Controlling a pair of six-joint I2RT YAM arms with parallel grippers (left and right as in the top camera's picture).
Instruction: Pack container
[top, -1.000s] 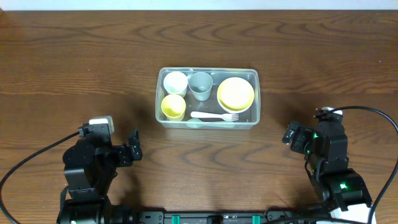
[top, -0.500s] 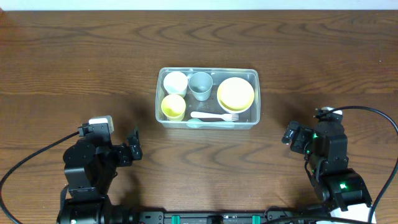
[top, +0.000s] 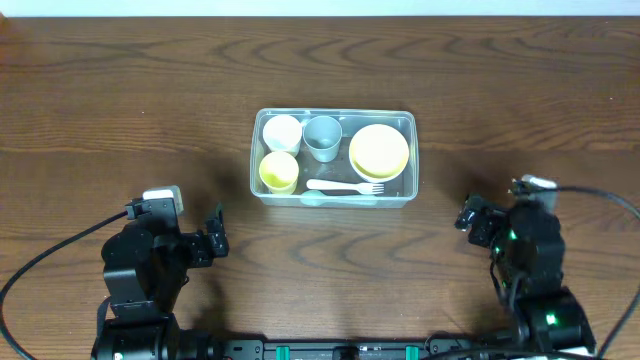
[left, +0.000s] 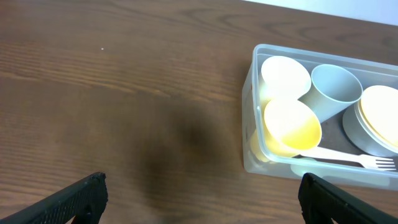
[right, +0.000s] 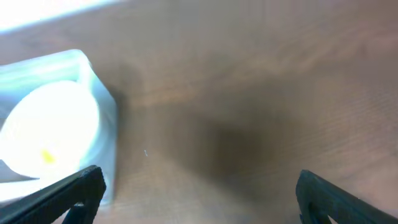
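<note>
The clear plastic container (top: 408, 160) sits at the table's middle. Inside are a white bowl (top: 282, 131), a grey cup (top: 322, 137), a yellow cup (top: 279, 171), a yellow plate on a bowl (top: 379, 150) and a white fork (top: 346, 186). My left gripper (top: 215, 235) is open and empty, near the front left, apart from the container (left: 250, 140). My right gripper (top: 468, 215) is open and empty, at the front right. The container's right end (right: 102, 134) shows blurred in the right wrist view. The left fingertips (left: 202, 196) and right fingertips (right: 199, 193) stand wide apart over bare wood.
The dark wooden table (top: 120, 100) surrounds the container on all sides. Black cables (top: 40, 265) run from both arms near the front edge.
The right arm has risen slightly; its wrist view is blurred by motion. The left arm and the container's contents have not moved.
</note>
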